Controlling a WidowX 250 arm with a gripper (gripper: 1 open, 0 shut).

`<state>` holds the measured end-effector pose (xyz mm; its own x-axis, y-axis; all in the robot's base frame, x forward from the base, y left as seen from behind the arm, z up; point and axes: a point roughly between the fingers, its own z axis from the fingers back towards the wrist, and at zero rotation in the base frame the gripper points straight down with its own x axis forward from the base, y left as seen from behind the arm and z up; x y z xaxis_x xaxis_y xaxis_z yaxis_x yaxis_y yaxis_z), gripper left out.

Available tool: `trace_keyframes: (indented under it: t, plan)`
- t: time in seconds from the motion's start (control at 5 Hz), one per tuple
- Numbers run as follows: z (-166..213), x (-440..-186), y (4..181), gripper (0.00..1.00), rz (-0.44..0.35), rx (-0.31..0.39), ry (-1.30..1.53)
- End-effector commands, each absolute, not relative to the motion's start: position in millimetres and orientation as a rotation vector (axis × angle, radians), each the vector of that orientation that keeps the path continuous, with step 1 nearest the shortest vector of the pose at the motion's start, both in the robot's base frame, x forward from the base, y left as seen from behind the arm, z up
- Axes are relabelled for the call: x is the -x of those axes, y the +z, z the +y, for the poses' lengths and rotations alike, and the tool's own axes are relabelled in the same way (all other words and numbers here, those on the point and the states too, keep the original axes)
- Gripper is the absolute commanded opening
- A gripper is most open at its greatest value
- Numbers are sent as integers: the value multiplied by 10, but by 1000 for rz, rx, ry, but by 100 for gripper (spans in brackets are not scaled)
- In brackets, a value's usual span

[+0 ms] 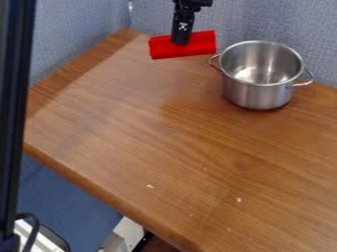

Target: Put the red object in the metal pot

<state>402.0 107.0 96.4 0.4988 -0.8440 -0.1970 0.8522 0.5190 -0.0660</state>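
Note:
The red object, a flat bright red block, is held in the air over the table's far edge, left of the metal pot. My gripper comes down from above and is shut on the block's middle; its black fingers cover part of the block. The shiny steel pot stands upright and empty at the far right of the table, with a small handle on each side. In view, the block's right end comes right up to the pot's left handle.
The wooden table stretches toward the camera. A blue-grey wall stands close behind the block and pot. A dark vertical bar crosses the left side of the view.

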Motion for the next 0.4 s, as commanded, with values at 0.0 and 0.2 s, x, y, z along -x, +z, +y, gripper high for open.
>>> trace_keyframes:
  t: [0.0,0.2]
  plan:
    - [1270,-4140,1146,0,180,-83,-1000]
    - [1293,-4223,1103,0,191,-80,-1013]
